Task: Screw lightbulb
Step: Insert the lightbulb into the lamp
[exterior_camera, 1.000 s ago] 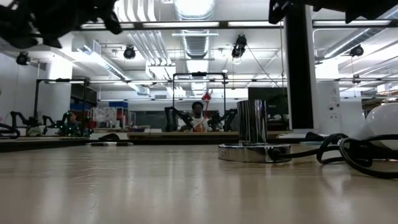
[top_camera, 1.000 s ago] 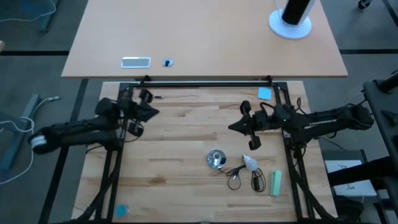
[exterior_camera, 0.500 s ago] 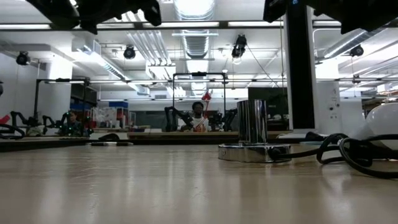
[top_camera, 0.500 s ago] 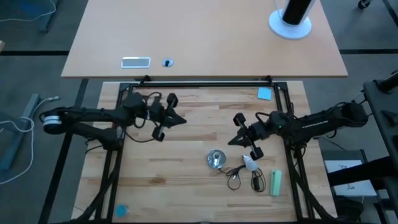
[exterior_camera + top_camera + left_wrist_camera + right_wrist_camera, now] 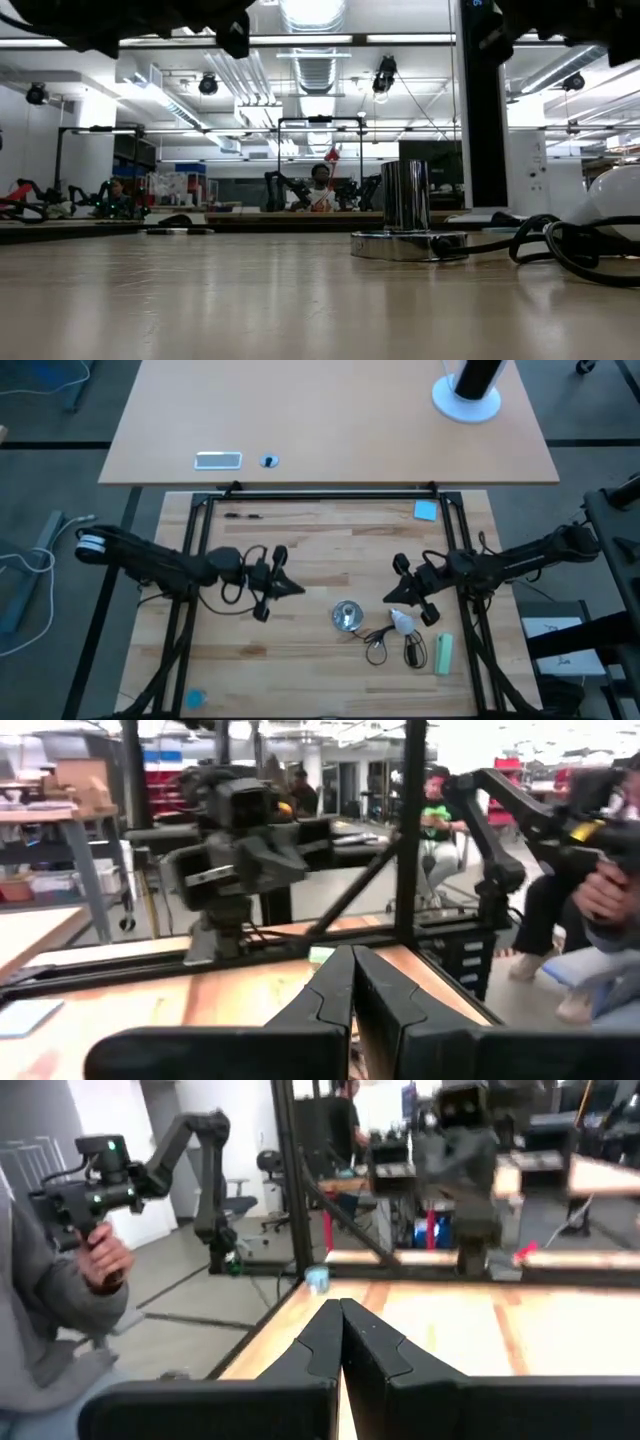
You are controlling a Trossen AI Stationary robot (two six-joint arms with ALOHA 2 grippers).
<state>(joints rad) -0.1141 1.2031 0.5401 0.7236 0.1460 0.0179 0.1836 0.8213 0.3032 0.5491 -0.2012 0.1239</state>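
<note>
Lightbulb: small white frosted pear-shaped lightbulb point(image 5: 403, 622) lies on its side on the light wooden slatted table point(image 5: 320, 540), front-right area, just right of the socket. In the low view only its white dome point(image 5: 617, 198) shows at the right edge.
Socket: round silver disc-shaped socket point(image 5: 347, 616) with an upright metal collar point(image 5: 406, 196) sits near the table's front centre; nothing is screwed into it.
Cord: black cord point(image 5: 378, 646) runs from the socket and coils in loops in front of the bulb.
Block: pale green rectangular block point(image 5: 443, 654) lies to the right of the cord loops.
Right hand: right hand point(image 5: 385, 598) hangs just beside the bulb on its far side, tip aimed toward the socket; not touching the bulb as far as I can see. The right wrist view has its two dark fingers point(image 5: 325, 1342) pressed together, nothing between them.
Left hand: left hand point(image 5: 302, 589) is left of the socket, pointing at it, a gap apart. The left wrist view has its fingers point(image 5: 335, 995) closed tip to tip, holding nothing.
Other: blue square note point(image 5: 426, 510) at the far-right corner.
People: a person's sleeve and hand point(image 5: 105, 1260) grip a control handle off-table.
</note>
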